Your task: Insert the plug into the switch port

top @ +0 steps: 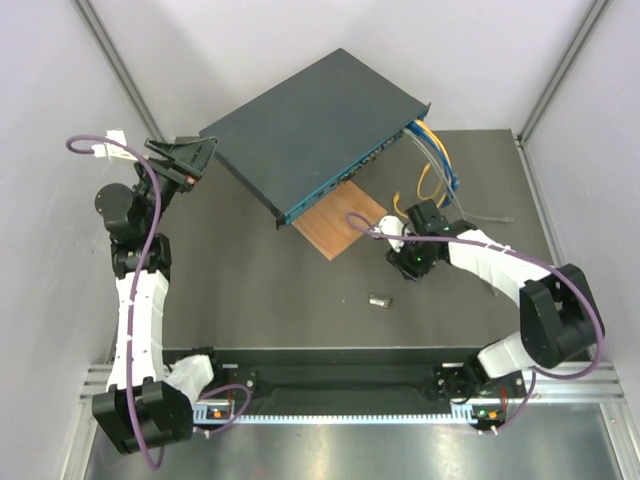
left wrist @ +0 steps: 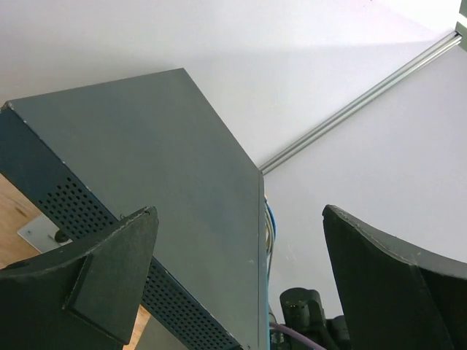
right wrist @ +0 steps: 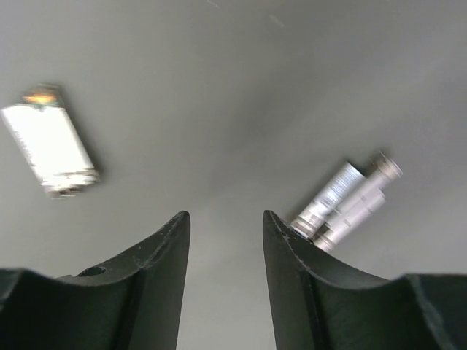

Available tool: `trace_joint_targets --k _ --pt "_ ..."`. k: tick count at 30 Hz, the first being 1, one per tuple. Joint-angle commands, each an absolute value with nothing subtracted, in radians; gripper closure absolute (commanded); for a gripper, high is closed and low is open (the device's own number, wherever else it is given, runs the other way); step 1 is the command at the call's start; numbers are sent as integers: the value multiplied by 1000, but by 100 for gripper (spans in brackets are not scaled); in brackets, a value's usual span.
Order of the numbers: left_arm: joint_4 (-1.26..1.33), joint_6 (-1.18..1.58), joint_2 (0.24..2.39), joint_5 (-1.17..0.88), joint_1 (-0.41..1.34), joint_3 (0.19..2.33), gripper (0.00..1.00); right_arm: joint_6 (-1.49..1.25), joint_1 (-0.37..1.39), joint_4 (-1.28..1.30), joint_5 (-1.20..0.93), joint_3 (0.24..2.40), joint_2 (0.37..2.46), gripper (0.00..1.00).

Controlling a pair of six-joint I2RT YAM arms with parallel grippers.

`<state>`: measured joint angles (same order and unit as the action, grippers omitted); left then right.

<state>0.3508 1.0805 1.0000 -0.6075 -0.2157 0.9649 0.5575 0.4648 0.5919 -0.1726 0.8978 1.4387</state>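
Left claw (top: 200, 155) stands wide apart, just beside the large flat dark blue-grey metal switch (top: 310, 125) at the grey table's (top: 250, 290) far side. Right claw (right wrist: 226, 219) is partly apart and empty, near the small silver plug (top: 378, 298) lying on the table.

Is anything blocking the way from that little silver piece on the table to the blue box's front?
Nothing upright. Only the flat wooden square lies between the silver piece and the switch's teal front; blue and yellow cables occupy that front's right end.
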Motion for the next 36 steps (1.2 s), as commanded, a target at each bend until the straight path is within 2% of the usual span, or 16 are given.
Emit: trace_joint_targets --k 1,7,16,20,25,28,29,32,36 --pt "377 1051 1011 -595 -222 971 1 541 397 540 -84 951 1456 57" --pt "413 1066 1043 -606 -222 974 1 606 270 542 -84 940 1485 59" --pt "426 1065 1052 -606 -222 976 1 632 233 500 -64 951 1571 64" --pt "422 1060 1051 -606 -222 977 1 635 222 466 -51 950 1598 75" --pt "423 1062 1057 -609 -222 979 1 655 180 451 -48 956 1606 76" --pt "431 1062 1066 -612 -222 979 1 670 153 457 -64 966 1600 83" --pt "434 1058 1066 -612 -222 979 1 678 144 466 -86 968 1594 90" --pt "437 1054 1072 -614 -222 985 1 687 137 492 -145 982 1571 100" --pt "400 1037 1089 -612 -222 1018 1 715 132 541 -212 988 1528 100"
